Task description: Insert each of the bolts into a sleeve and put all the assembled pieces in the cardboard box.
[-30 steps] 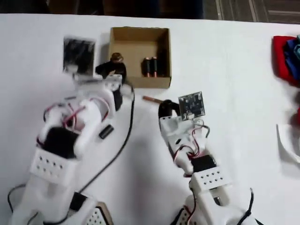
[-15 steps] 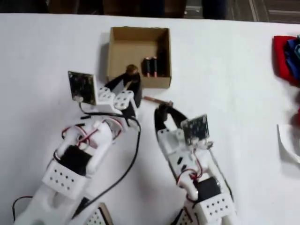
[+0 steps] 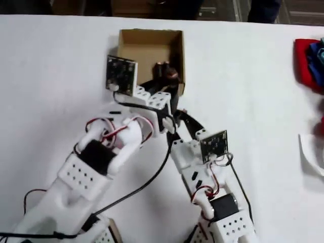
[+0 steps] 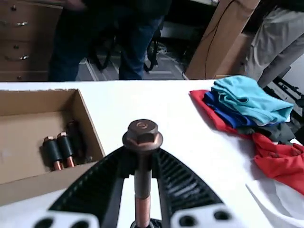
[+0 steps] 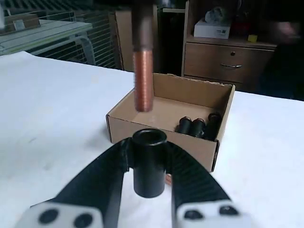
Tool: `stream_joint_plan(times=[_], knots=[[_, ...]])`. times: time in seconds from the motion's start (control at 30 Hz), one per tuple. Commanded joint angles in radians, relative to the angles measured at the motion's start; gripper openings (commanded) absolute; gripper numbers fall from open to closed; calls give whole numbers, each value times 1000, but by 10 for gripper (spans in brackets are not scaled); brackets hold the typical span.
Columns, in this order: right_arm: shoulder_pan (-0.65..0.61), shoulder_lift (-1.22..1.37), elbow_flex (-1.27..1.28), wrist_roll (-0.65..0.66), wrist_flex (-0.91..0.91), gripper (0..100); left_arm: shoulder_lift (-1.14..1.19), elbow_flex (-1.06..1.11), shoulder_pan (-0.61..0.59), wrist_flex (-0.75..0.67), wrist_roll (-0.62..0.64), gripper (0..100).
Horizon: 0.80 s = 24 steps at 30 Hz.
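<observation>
White counter (image 3: 253, 61). 1 open cardboard box (image 3: 142, 55) stands at its far centre. Red and blue cloths (image 3: 307, 61) lie heaped at 1 side edge. Nearby lies a pale curved item (image 3: 311, 157), possibly a plate.

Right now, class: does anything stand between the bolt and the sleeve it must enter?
Nothing visible does. The bolt hangs above the open mouth of the sleeve in the right claw, bare air between.
</observation>
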Motion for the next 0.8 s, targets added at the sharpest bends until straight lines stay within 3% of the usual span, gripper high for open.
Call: stream_joint_plan(times=[0.0, 0.43, 0.7, 0.77], knots=[[7, -2, 11, 0, -22, 21, 14, -58, 9, 3, 6, 26], [7, -8, 11, 0, -22, 21, 17, 137, 77, -3, -2, 26], [7, -8, 11, 0, -22, 21, 11, 139, 77, 25, -8, 27], [7, -8, 11, 0, -22, 21, 9, 108, 75, 75, -66, 34]])
